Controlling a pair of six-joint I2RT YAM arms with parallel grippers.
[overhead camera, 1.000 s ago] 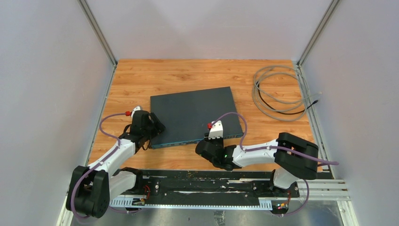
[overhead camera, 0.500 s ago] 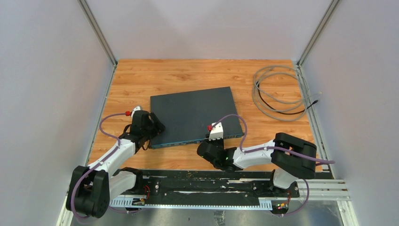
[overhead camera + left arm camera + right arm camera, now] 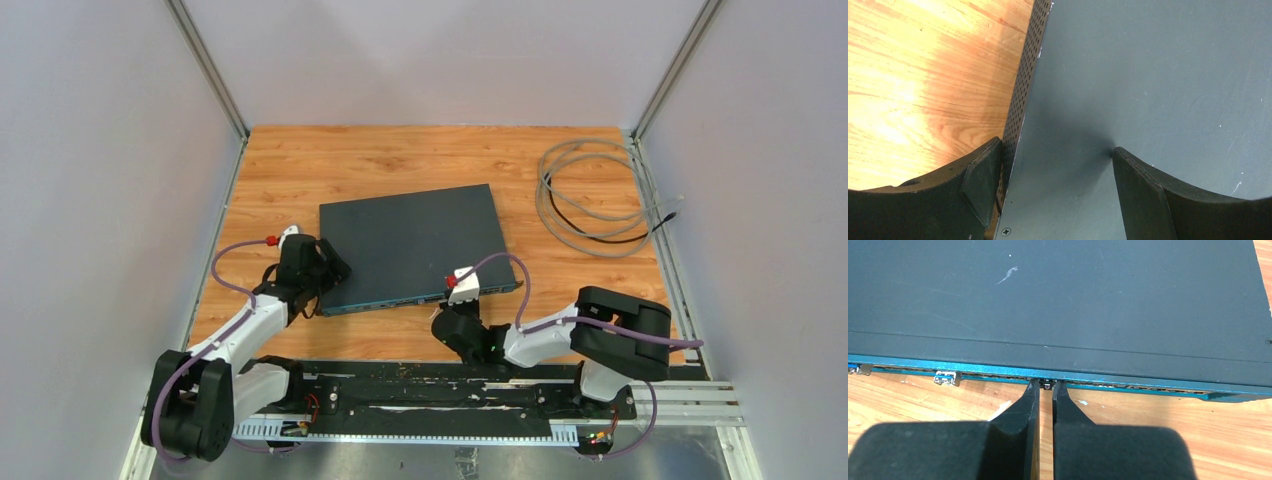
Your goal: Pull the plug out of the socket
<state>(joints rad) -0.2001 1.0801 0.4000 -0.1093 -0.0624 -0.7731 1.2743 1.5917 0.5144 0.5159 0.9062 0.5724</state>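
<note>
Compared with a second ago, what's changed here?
The right gripper shifted slightly right along the switch's front and its fingers closed around the small plug. The left gripper, open at the switch's corner, the switch and coiled cable stayed put.

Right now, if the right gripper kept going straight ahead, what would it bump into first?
The little plug in the front edge of the dark box, right at the tips of the right gripper. It may be touching it already; that's hard to tell.
</note>
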